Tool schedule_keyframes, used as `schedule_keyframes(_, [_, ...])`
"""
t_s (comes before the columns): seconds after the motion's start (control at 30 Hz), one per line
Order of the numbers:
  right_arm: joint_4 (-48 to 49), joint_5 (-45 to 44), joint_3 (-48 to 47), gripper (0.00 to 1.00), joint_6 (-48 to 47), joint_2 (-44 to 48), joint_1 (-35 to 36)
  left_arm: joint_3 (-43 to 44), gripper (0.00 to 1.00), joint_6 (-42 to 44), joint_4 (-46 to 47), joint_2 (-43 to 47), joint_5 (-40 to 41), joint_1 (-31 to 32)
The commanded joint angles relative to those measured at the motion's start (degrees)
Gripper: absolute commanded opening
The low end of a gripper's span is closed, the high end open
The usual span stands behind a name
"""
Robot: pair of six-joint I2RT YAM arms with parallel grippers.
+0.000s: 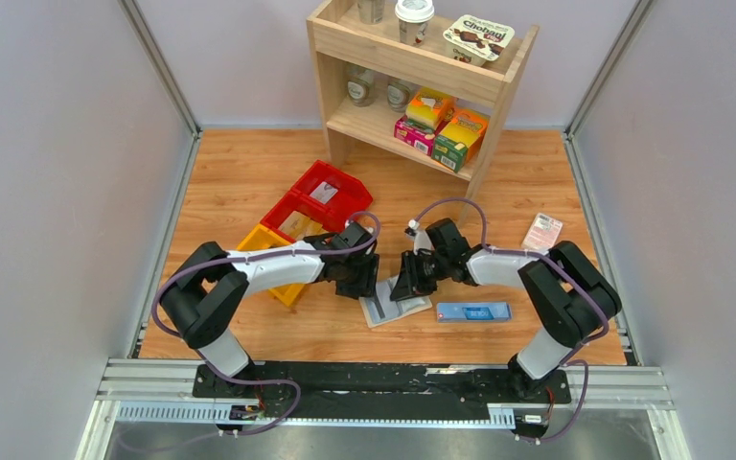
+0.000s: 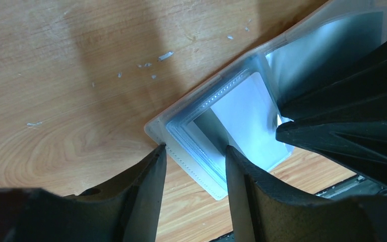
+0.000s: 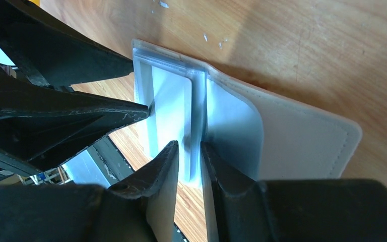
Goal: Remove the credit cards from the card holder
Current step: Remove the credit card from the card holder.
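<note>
Card holder (image 1: 386, 310) lies open near the middle of the counter's near edge, between your two grippers. Clear pockets inside; a pale card (image 2: 247, 113) sits in one. Your left gripper (image 2: 194, 148): jaws parted, straddling the holder's stitched edge. Your right gripper (image 3: 187, 148): jaws slightly parted around an inner leaf. The red bins (image 1: 331, 196) toward the left edge hold flat items.

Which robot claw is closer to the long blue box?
The right one. The right claw sits at the card holder, next to the blue box; the left claw is on the holder's other side, farther off.
</note>
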State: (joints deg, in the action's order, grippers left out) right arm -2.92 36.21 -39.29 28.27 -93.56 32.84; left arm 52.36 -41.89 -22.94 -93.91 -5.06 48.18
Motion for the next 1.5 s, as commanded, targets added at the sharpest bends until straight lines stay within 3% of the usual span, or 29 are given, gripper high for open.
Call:
schedule_keyframes(0.0, [4.8,1.8,0.0,0.29,0.8,-1.4,-0.2,1.3,0.54,0.6,-0.3,-1.9,-0.8,0.3])
schedule_keyframes(0.6, [11.1,8.2,0.6,0.17,3.9,3.0,-0.3,0.8,0.4,1.0,-0.4,-5.4,0.1,0.4])
schedule_keyframes(1.03, [15.3,10.9,0.1,0.09,6.3,-0.1,-0.1,2.0,0.31,1.4,-0.1,-7.2,0.3,1.0])
schedule_keyframes(1.13, [15.3,10.9,-0.5,0.08,6.3,-1.3,0.3,2.3,0.31,1.5,-0.3,-7.5,0.4,1.2])
schedule_keyframes(1.23, [14.4,9.8,-0.4,0.0,5.7,-1.8,0.3,2.2,0.31,1.3,-0.5,-7.4,1.5,1.2])
schedule_keyframes(1.47, [10.6,5.5,1.4,0.0,3.8,-1.5,-2.4,1.3,0.36,0.6,-0.5,-7.9,2.9,1.2])
